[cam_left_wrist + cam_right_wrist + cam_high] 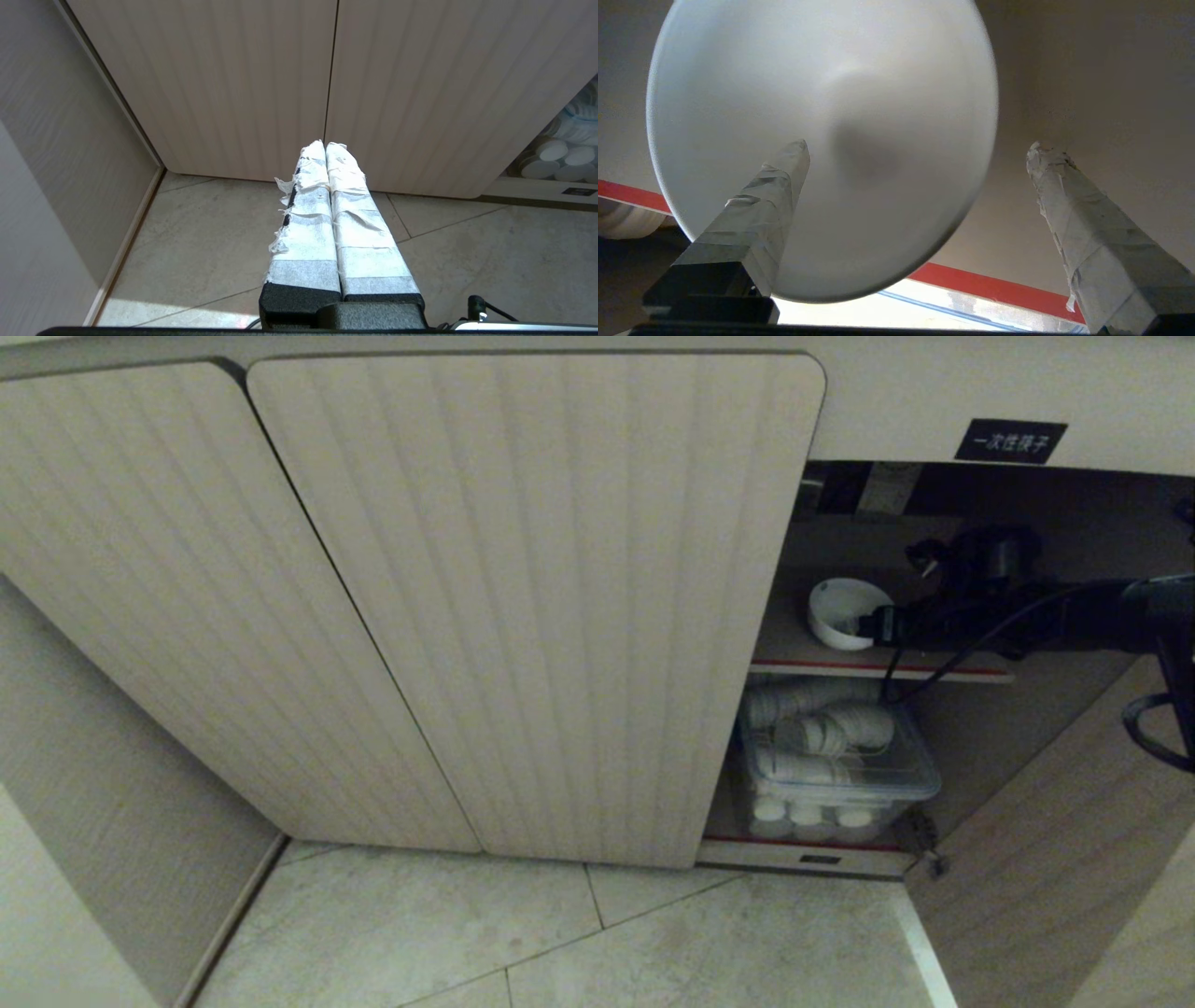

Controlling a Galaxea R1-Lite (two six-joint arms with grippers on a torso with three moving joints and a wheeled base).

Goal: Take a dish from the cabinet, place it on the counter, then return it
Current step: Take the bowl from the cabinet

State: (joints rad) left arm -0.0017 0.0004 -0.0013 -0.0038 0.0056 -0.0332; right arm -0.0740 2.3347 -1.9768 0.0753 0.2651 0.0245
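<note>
Taped fingers of my right tool fill the near edge of the right wrist view, spread wide, one in front of the dish's wall, the other off to its far side. Nothing is gripped; whether the near finger touches the dish I cannot tell.

Dish: small white bowl, upright with the mouth facing up, sitting on the red-edged inner shelf of the cabinet, behind the open right bay. Below that shelf, a clear lidded tub of white cups or lids. Black label sits above the opening.

Right arm reaches in from the open side, level with the shelf, tool right at the dish's rim.

Left tool: pressed shut on nothing, parked low in front of the cabinet's closed doors, over floor tile.

Step, as I judge it: either the pick from the shelf or the release after returning it. These views alone don't settle which. The tabletop is not in view.

If picking: I need one finger inside the rim and one outside, then close gently. The bowl could skid back on the shelf. If returning: pull straight out, clear of the rim and the shelf's red edge.
</note>
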